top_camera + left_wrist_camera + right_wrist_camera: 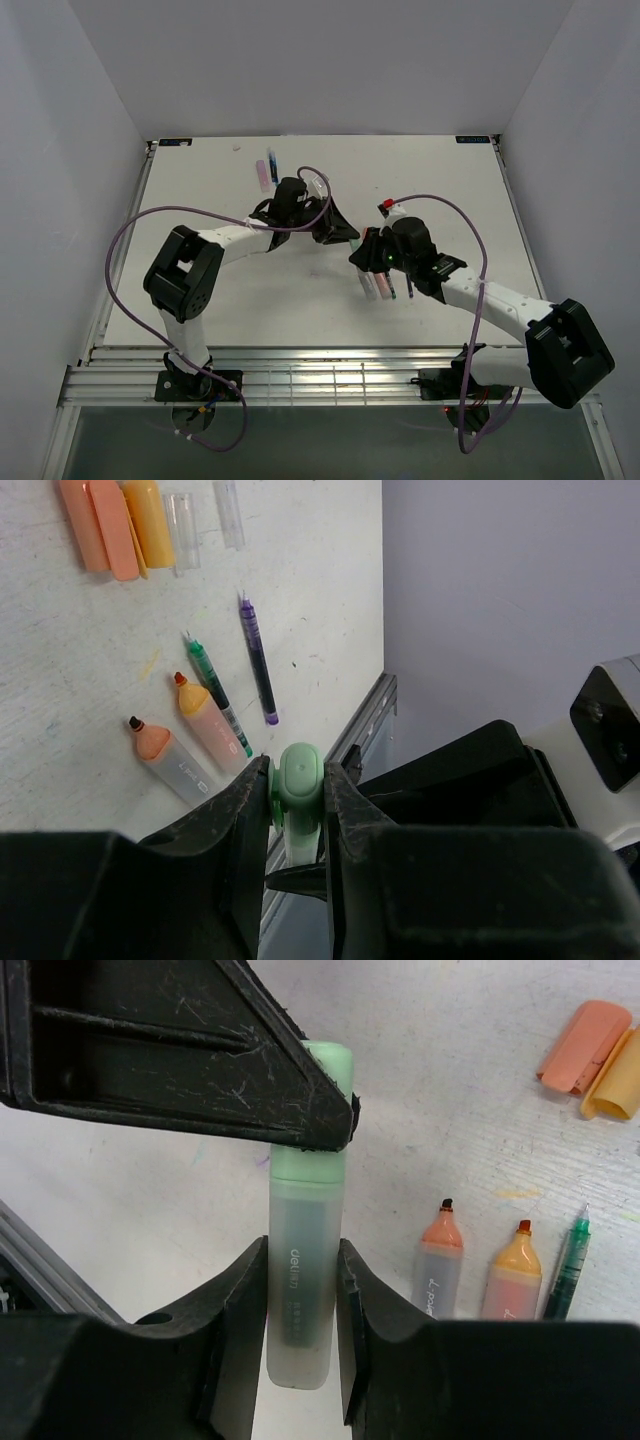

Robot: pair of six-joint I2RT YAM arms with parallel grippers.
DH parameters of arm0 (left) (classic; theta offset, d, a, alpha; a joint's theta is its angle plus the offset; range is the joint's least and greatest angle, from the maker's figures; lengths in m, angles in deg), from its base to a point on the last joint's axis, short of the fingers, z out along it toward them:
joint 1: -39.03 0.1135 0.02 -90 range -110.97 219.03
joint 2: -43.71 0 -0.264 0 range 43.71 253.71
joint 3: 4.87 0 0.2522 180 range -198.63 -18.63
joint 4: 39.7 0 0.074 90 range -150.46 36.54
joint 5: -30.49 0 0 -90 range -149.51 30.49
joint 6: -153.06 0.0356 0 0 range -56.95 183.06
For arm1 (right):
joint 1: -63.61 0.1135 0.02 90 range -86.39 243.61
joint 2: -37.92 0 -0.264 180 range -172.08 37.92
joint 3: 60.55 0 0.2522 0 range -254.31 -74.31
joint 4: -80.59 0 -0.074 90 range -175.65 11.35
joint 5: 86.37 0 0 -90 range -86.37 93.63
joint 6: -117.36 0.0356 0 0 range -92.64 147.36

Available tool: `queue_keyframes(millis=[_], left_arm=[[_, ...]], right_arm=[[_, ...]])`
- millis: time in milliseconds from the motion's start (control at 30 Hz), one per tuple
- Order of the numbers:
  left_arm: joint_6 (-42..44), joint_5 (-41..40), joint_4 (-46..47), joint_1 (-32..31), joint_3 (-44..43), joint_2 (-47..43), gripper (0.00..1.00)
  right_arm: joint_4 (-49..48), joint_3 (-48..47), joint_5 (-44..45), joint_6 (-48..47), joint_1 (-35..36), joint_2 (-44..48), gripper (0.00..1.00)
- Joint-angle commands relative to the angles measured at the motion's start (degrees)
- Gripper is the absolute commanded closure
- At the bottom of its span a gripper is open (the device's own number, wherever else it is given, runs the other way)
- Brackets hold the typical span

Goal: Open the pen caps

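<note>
A mint green pen with a frosted body is held in the air between both grippers. My right gripper is shut on the pen body. My left gripper is shut on the pen's pale green cap, which still sits on the pen. In the top view the left gripper and right gripper meet above the table's middle. Two uncapped markers, orange and yellow-orange, lie on the table below.
Loose orange and yellow caps and clear caps lie together. A thin green pen and a thin purple pen lie near the markers. A pink pen and a blue pen lie at the back. The slatted table edge is near.
</note>
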Motion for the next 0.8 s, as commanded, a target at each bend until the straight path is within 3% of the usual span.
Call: queue_keyframes(millis=[0,300,767], left_arm=[[-0.7,-2.6,4.6,5.3,-5.7,0.7,1.0],[0.1,-0.8,4.6,10.4,-6.5,2.9,1.0],[1.4,-5.6,4.6,10.9,-2.7,0.9,1.0]], right_arm=[[1.9,2.7,-2.6,3.3,4.3,2.3,0.92],[4.6,5.3,0.4,5.8,8.0,6.6,0.92],[8.2,7.7,3.3,10.0,13.4,11.0,0.92]])
